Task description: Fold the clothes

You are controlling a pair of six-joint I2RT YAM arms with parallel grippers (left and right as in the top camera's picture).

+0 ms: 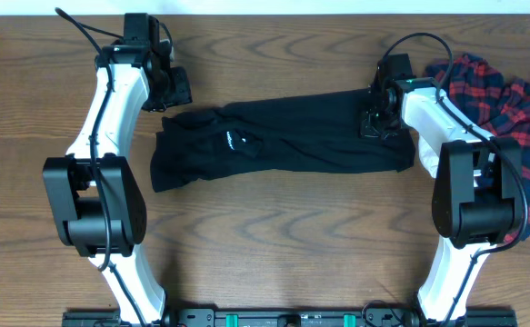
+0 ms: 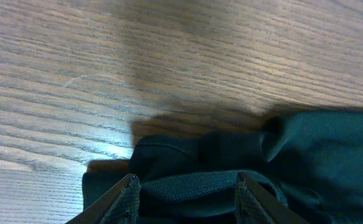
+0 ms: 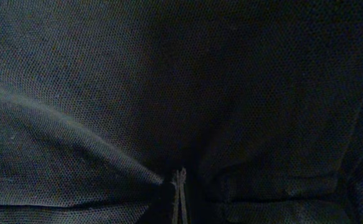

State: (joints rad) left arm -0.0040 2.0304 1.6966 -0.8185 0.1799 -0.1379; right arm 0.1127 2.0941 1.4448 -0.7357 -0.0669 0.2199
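The clothes' black shirt (image 1: 310, 132) lies stretched left to right across the wooden table (image 1: 292, 236), its small white logo (image 1: 233, 142) facing up. My left gripper (image 1: 175, 91) hovers at the shirt's upper-left corner. In the left wrist view this gripper (image 2: 186, 180) is open, its fingers (image 2: 130, 199) wide apart over a folded edge of the shirt (image 2: 318, 155). My right gripper (image 1: 378, 123) sits on the shirt's right end. Seen from the right wrist, it (image 3: 179, 175) is shut, and creases in the black fabric (image 3: 75, 74) run into its tips.
A red-and-navy plaid garment (image 1: 519, 109) lies bunched at the table's right edge, just behind my right arm. Bare wood surrounds the shirt in front and behind.
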